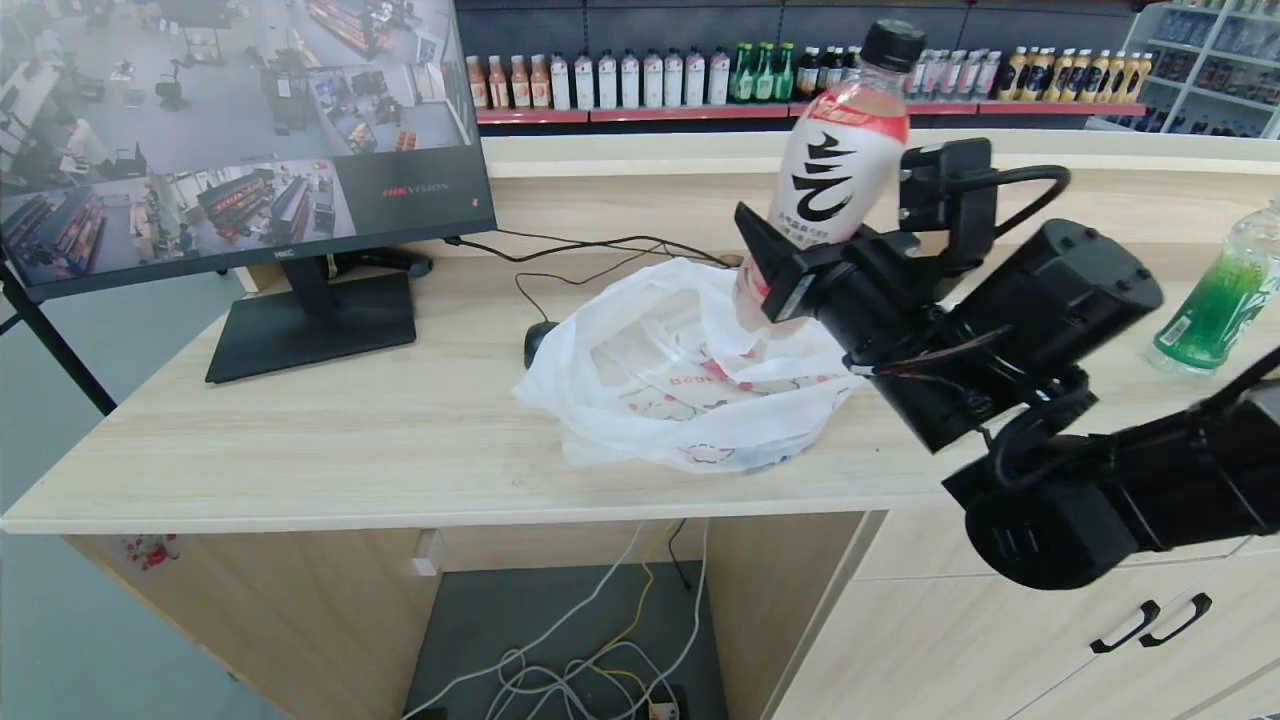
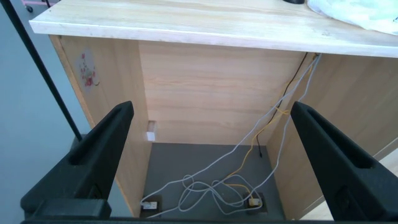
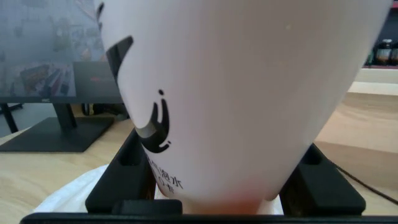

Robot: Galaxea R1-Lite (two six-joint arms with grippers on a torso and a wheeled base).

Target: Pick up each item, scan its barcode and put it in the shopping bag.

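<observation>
Right tool: the right tool [image 1: 790, 275] is closed on the lower body of the bottle [image 1: 840, 170]. Its fingers [image 3: 121, 177] press the label from both sides.
Bottle: it is white-labelled with a black cap [image 1: 892, 45], held nearly upright and leaning slightly. It is lifted clear of the table [image 1: 300, 450], with its base at the far right rim of the shopping bag [image 1: 680, 380].
Left tool: the left tool [image 2: 214, 162] is spread open and holds nothing. It sits low in front of the table, facing the recess with the loose cables [image 2: 211, 186].
Shopping bag: thin white plastic, slumped on the table with its mouth partly gaping toward the bottle.
Waiting item: a green bottle [image 1: 1215, 300] leans on the table, well apart to the right.
Step in hand: most likely bagging this bottle. Whether its barcode has been read cannot be told, and no scanner is identifiable.
Doing it well: bring the base over the middle of the opening rather than the rim, then lower it base first. Release only once the bottle rests inside.
Risk: the limp rim may fold under the base, so the bottle could tip out onto the table.
Background: a monitor [image 1: 240, 130] stands to the left, clear of the path.
</observation>
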